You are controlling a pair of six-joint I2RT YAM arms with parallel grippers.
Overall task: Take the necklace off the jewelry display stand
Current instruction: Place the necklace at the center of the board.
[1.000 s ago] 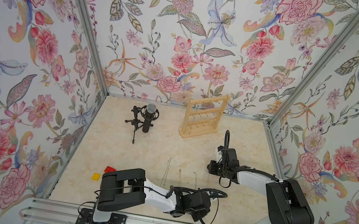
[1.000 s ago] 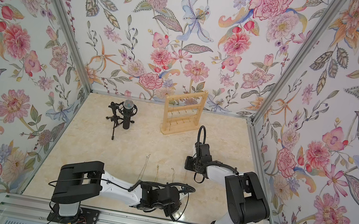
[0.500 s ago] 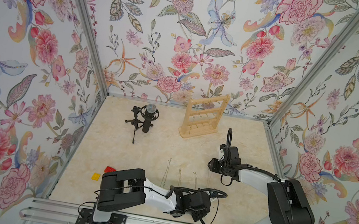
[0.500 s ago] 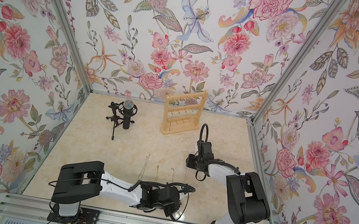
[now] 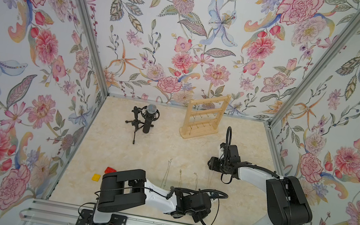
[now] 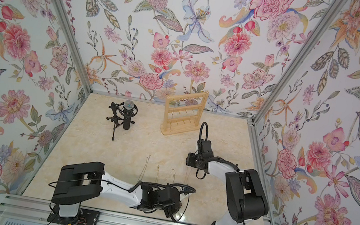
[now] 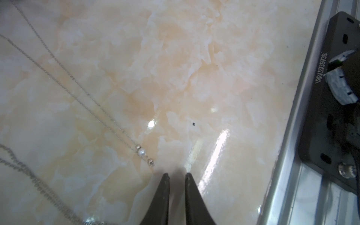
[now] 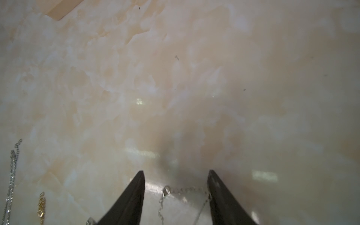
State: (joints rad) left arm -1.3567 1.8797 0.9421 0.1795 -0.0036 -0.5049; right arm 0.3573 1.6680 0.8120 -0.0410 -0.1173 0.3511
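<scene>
Plainly, the necklace [image 8: 185, 190] lies between the right pincer's [image 8: 176, 171] parted jaws.

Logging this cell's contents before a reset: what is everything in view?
table: one, cream marble, underneath everything.
walls: three, floral, around the table.
jewelry display stand: one, pale wood, at the table's back, right of centre.
microphone: one, black, on a tripod, left of the stand.
necklaces: at least four, silver and gold, side by side on the table's front half.
blocks: two, red and yellow, front left.
left gripper: one, black, jaws narrowly apart, empty, beside the necklaces.
right gripper: one, black, open, a silver necklace lying between its jaws.
</scene>
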